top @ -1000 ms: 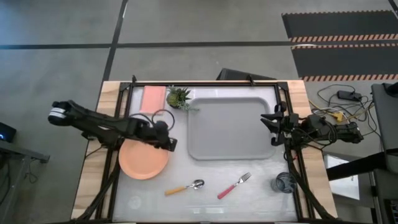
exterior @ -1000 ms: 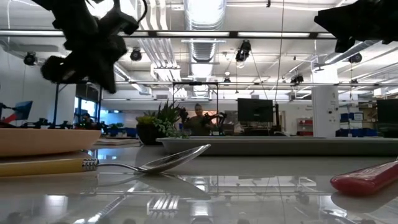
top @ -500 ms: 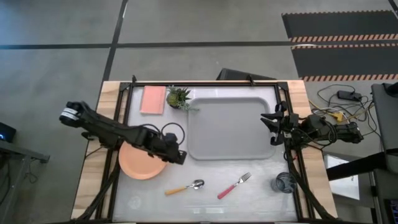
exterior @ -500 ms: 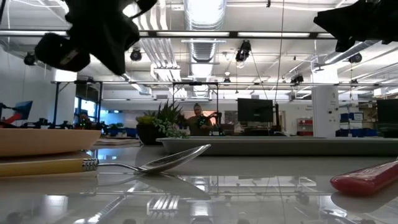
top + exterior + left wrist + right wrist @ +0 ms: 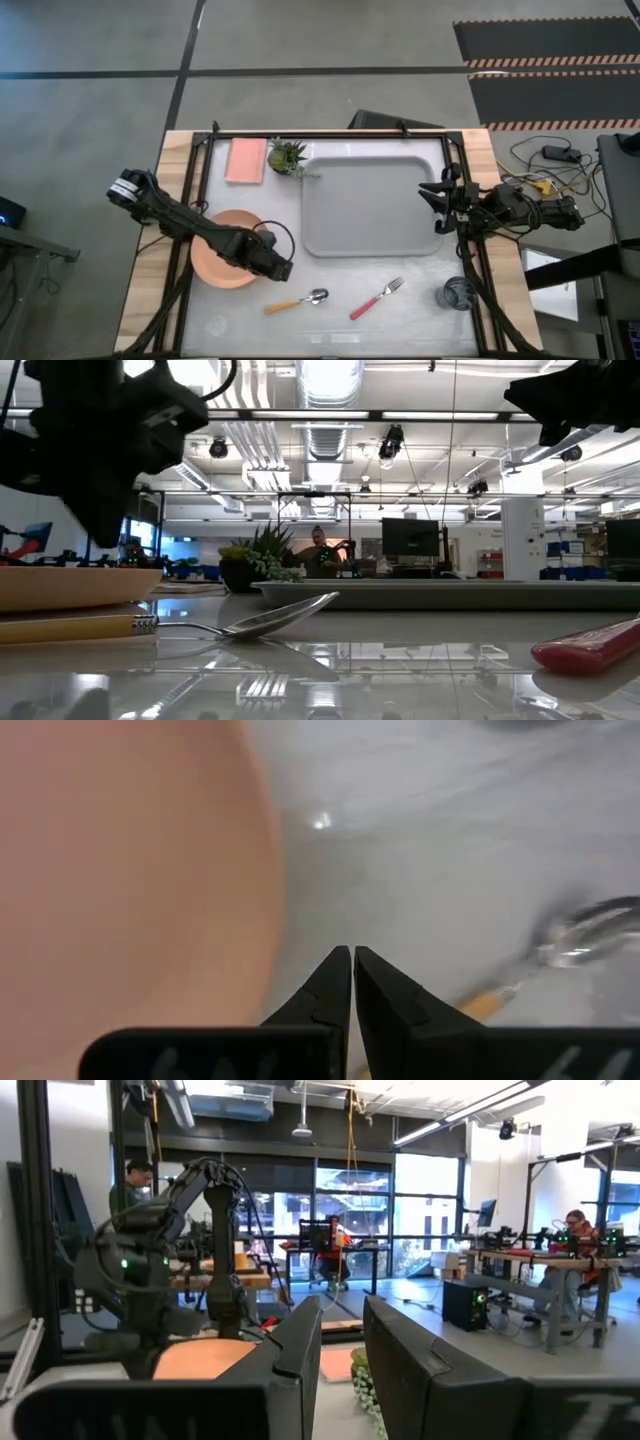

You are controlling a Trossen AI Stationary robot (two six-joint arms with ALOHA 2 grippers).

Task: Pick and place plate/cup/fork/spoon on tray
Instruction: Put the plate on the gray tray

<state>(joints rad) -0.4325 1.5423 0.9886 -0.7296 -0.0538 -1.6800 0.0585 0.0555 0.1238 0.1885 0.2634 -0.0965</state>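
One plate [image 5: 222, 262], cup [image 5: 459, 295], fork [image 5: 376, 298] and spoon [image 5: 297, 301] lie off the tray [image 5: 370, 208]; left end effector [image 5: 283, 270] closed, right end effector [image 5: 432, 207] narrowly parted.

Both arms are dark, near-black jointed links; the left arm [image 5: 180, 215] wears a white band at its outer end (with a thin black cable looping near its wrist). Its black tapered fingers [image 5: 322, 995] come to sharp points, while the right arm [image 5: 520, 210] looks bulkier, its fingers [image 5: 410, 1360] tapered and pointed too.
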